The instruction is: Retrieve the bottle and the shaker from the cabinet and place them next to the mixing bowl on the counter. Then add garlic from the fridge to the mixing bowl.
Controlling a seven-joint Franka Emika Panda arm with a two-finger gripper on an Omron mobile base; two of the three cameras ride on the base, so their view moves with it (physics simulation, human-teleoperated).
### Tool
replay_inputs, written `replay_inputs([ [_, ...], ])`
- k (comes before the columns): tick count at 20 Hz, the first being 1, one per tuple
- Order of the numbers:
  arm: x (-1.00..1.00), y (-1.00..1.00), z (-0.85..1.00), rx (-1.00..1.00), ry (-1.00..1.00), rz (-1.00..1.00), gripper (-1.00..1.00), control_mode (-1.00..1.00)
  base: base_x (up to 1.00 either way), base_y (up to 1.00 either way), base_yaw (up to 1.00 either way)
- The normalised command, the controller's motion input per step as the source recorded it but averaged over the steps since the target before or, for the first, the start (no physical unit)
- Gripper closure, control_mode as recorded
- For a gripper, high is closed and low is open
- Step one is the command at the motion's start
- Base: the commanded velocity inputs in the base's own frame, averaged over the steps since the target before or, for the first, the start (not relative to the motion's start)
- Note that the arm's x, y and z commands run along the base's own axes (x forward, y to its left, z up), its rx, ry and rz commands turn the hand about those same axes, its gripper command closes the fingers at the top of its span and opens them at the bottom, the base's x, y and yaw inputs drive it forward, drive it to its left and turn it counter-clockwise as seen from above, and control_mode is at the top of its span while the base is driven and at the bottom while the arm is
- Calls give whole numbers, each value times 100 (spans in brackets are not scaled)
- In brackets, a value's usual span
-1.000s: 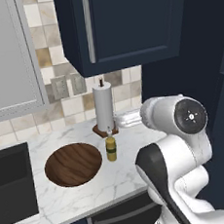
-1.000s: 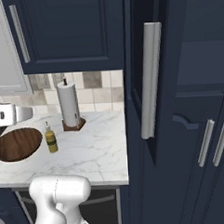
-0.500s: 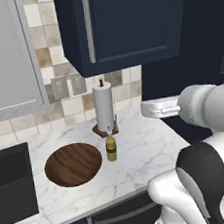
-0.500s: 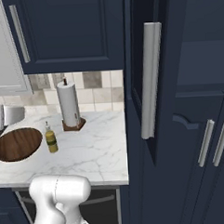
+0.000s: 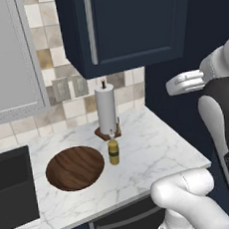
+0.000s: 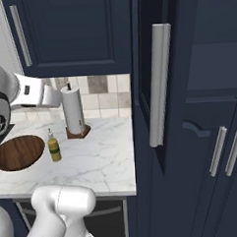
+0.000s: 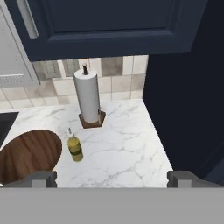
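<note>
The olive-yellow bottle (image 5: 113, 152) stands upright on the white marble counter (image 5: 155, 152), just right of the dark wooden mixing bowl (image 5: 74, 168) and in front of the paper-towel roll. The hand view has the bottle (image 7: 75, 148) beside the bowl (image 7: 27, 154), with my gripper (image 7: 111, 178) open and nothing between its far-apart fingertips. My gripper (image 5: 176, 84) hangs high over the counter's right end, well clear of the bottle. The navy upper cabinet (image 5: 127, 25) is shut. The shaker, the garlic and the fridge are out of view.
A tall white paper-towel roll (image 5: 106, 110) stands at the tiled back wall. A black sink (image 5: 12, 190) lies left of the bowl. A navy door with a long grey handle (image 6: 158, 84) juts out at the counter's right end, tall navy cabinets (image 6: 218, 149) beyond it.
My arm has swung to the right and the hand has risen above the counter's right end. The bottle and the bowl have not moved.
</note>
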Motion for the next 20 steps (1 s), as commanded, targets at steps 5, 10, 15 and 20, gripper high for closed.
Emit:
replay_inputs([
  [5, -2, -18, -26, 0, -2, 0, -100, -100, 0, 0, 0],
  [10, -2, -1, -6, 0, -2, 0, -100, -100, 0, 0, 0],
  [15, 0, 0, 0, 0, 0, 0, -100, -100, 0, 0, 0],
  [20, 0, 0, 0, 0, 0, 0, -100, -100, 0, 0, 0],
])
